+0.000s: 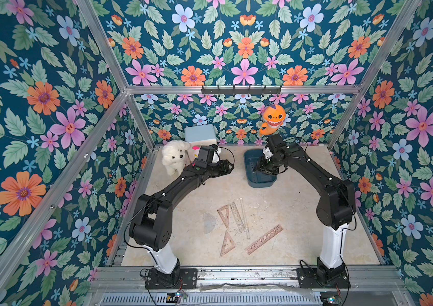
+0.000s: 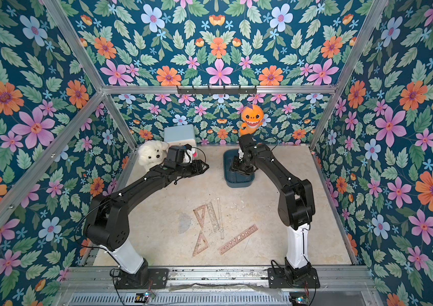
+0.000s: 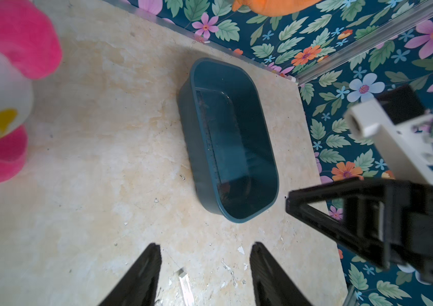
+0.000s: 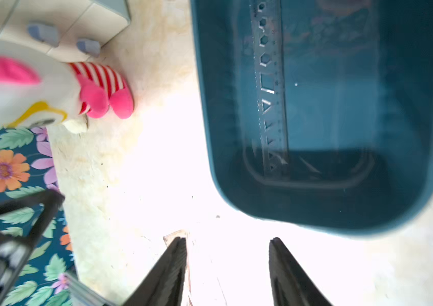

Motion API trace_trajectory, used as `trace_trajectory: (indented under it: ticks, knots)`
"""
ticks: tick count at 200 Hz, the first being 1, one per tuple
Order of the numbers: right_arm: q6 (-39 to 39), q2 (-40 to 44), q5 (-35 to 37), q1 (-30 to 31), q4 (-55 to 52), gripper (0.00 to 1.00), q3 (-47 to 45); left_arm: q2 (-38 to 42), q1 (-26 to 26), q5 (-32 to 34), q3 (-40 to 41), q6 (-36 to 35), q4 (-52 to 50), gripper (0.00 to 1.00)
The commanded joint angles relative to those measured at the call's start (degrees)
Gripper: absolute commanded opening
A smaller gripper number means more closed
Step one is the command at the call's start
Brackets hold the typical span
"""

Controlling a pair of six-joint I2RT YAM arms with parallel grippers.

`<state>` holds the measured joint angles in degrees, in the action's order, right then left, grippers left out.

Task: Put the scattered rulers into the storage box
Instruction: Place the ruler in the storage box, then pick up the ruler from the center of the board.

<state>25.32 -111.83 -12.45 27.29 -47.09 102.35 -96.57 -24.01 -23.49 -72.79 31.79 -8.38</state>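
The dark teal storage box (image 1: 260,184) (image 3: 236,220) stands at the back right, with a stencil ruler (image 4: 271,87) lying flat inside it. My right gripper (image 1: 264,169) (image 4: 226,246) hovers over the box's near end, open and empty. My left gripper (image 1: 229,167) (image 3: 206,251) is to the left of the box, also open and empty. On the table in front lie two set squares (image 1: 224,213) (image 1: 227,243), a straight ruler (image 1: 238,217), a clear ruler (image 1: 244,217), another stencil ruler (image 1: 264,239) and a clear protractor (image 1: 208,222).
A white plush dog (image 1: 174,160), a pale blue cube box (image 1: 201,133) and a pink and white plush (image 3: 3,92) crowd the back left corner. An orange shark toy (image 1: 273,119) hangs on the back wall. Flowered walls close in three sides.
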Motion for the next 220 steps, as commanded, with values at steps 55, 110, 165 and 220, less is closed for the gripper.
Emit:
trace_trajectory:
  ticks: [55,110,165,220]
  knots:
    - [15.72,15.23,25.12,22.33,5.53,0.51,-23.81,11.72,-0.62,9.76,9.43,-7.36,-14.91,0.61]
    - [23.17,7.16,24.8,31.04,5.17,0.49,-24.94,16.6,-0.08,14.09,15.58,-9.18,-15.17,0.62]
    - [21.11,1.89,23.53,31.08,6.49,0.39,-23.59,17.37,0.01,12.35,17.6,-9.03,-13.87,0.61]
    - [18.27,1.16,23.21,29.55,8.11,0.3,-25.71,16.15,0.14,11.54,17.16,-9.64,-14.04,0.61]
